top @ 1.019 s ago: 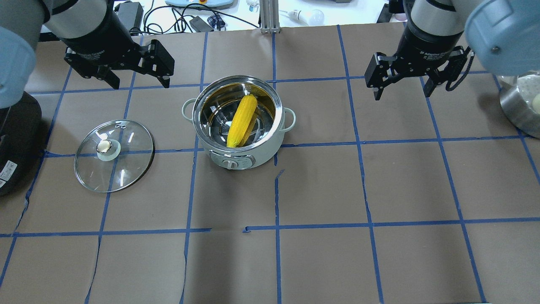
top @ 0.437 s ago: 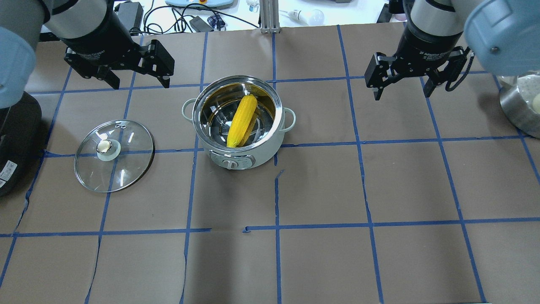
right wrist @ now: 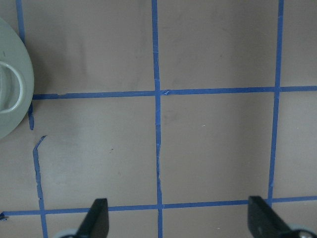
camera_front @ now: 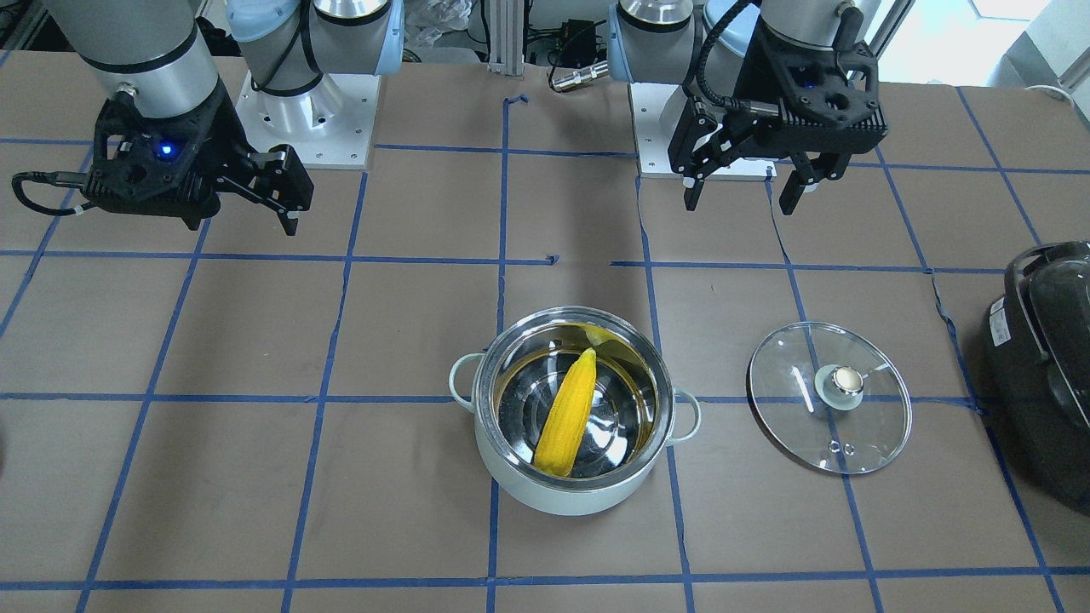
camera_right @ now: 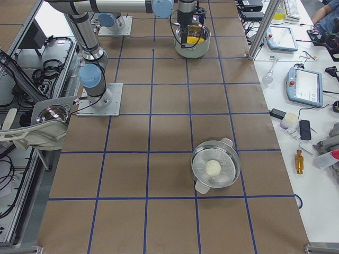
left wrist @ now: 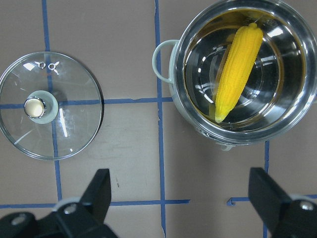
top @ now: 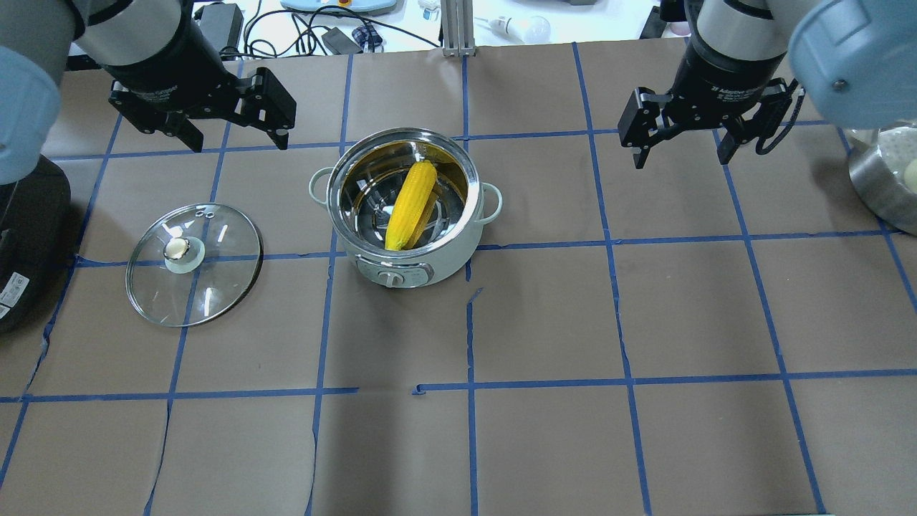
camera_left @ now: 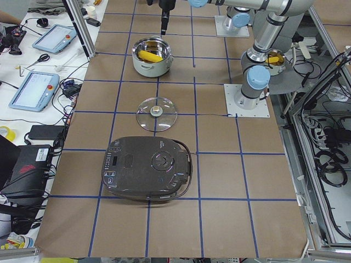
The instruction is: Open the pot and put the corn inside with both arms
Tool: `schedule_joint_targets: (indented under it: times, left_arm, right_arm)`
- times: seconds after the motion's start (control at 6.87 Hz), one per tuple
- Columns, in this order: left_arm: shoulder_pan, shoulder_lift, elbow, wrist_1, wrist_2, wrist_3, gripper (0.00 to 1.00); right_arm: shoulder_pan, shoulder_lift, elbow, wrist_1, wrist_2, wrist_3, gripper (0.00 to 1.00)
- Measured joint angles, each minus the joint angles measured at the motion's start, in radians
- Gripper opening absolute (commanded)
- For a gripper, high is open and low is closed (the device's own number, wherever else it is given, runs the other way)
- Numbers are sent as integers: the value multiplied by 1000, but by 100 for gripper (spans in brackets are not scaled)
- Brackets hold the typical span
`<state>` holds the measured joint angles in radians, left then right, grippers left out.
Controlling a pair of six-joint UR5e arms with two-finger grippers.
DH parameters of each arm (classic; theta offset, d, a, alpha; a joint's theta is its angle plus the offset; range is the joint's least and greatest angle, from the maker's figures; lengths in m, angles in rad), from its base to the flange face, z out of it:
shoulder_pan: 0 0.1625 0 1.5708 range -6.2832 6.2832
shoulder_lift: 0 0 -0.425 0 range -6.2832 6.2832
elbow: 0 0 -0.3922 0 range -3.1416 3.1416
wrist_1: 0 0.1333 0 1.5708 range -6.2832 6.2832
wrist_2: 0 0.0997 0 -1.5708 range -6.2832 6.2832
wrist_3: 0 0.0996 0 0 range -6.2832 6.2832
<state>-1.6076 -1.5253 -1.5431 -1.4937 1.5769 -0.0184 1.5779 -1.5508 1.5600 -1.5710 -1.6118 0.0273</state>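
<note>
The pale mint-green pot (top: 444, 264) stands open at mid-table, also in the front view (camera_front: 562, 501). The yellow corn (top: 410, 204) lies slanted inside on the steel bottom, seen too in the front view (camera_front: 566, 413) and the left wrist view (left wrist: 237, 72). The glass lid (top: 215, 287) lies flat on the table to the pot's left, knob up. My left gripper (top: 238, 142) is open and empty, raised behind the lid and pot. My right gripper (top: 680, 159) is open and empty, raised to the right of the pot.
A large black appliance (top: 29, 236) sits at the left table edge, beyond the lid. A steel pot holding a white ball (top: 885, 179) stands at the right edge. Cables and devices lie beyond the far edge of the table.
The right gripper has not moved. The left gripper, pot, corn and lid have not moved.
</note>
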Motion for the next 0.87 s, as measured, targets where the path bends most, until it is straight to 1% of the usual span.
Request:
schedule_joint_targets:
  times: [0.87]
  left_arm:
    - [0, 1, 1, 0, 0, 0, 100]
  right_arm:
    - [-1, 4, 1, -10, 0, 1, 100]
